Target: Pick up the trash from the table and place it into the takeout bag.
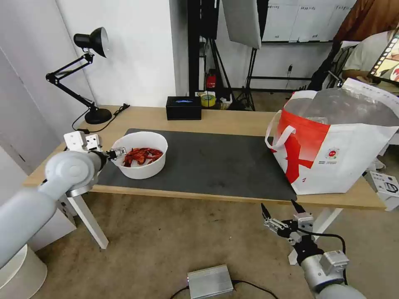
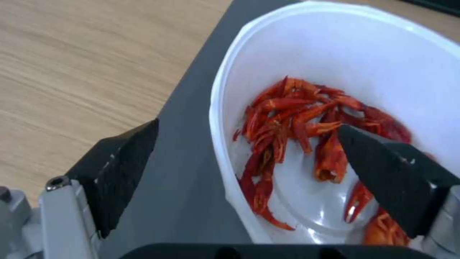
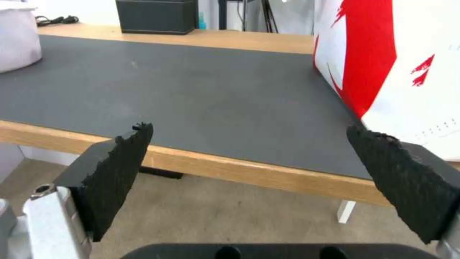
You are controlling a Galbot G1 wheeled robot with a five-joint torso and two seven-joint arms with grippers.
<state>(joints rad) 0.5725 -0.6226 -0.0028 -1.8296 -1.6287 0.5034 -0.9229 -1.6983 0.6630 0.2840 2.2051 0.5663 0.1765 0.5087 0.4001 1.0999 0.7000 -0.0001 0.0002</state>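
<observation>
- My left gripper sits at the bowl, fingers spread wide and straddling its near wall: one finger over the mat, the other inside above the red shells.
- I can't quite tell from the wrist view whether either finger touches the rim; nothing looks gripped.
- The bowl rests on the mat's left end, on the table.
- My right gripper hangs just in front of the table's front edge, fingers wide apart, holding nothing.
- The takeout bag stands upright at the table's right end.
</observation>
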